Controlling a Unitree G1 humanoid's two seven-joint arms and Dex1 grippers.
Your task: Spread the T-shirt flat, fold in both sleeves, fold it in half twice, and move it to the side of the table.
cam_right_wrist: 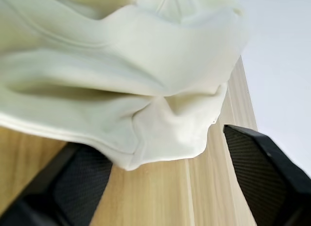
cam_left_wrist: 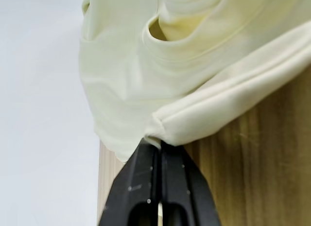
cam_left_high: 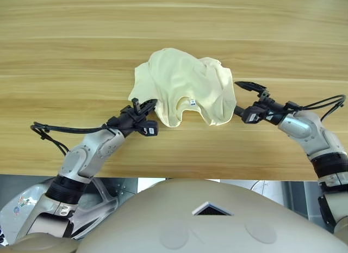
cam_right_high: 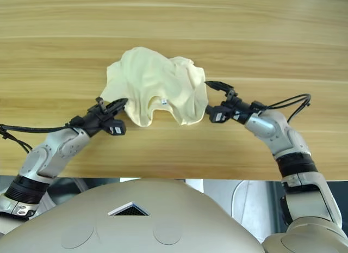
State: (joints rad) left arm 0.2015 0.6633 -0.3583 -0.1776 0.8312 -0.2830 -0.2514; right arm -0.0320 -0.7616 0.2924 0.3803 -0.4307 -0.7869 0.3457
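T-shirt [cam_left_high: 182, 92] is lying crumpled mid-table [cam_left_high: 81, 46], directly between the two grippers. Left gripper [cam_left_high: 147, 105] is pinching a fold at the shirt's left edge, fingers closed on cloth. Right gripper [cam_left_high: 237, 97] is standing wide, straddling the right edge, not yet clamped. Judgement: the right needs to close before both pull outward.

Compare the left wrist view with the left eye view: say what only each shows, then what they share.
Only the left wrist view: close up, the left claw shut, pinching a rolled edge of the T-shirt.
Only the left eye view: the whole crumpled shirt in one heap, its small label at the neckline, and the right claw open at the shirt's right side.
Both: the cream T-shirt, the left claw at its edge, and the wooden table.
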